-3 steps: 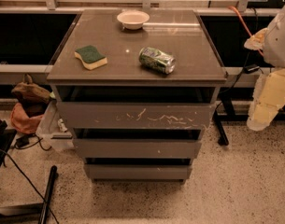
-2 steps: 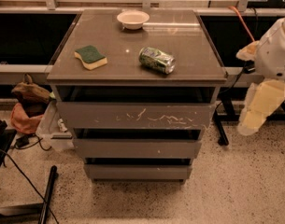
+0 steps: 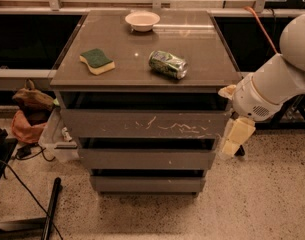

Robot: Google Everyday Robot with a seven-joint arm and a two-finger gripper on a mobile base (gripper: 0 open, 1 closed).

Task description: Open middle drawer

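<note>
The middle drawer is a wide, shallow grey-brown front with a few white specks. It sits shut between the scratched top drawer and the narrower bottom drawer. My white arm reaches in from the right. The gripper, with cream-coloured fingers pointing down, hangs just off the cabinet's right edge, level with the gap above the middle drawer. It holds nothing that I can see.
On the cabinet top lie a white bowl, a green and yellow sponge and a crushed green can. A brown bag and a clear bin stand at the left. A black pole and cables lie on the speckled floor.
The arm has swung left and down, bringing the gripper from well right of the cabinet to its right edge beside the drawers. The drawers have not moved.
</note>
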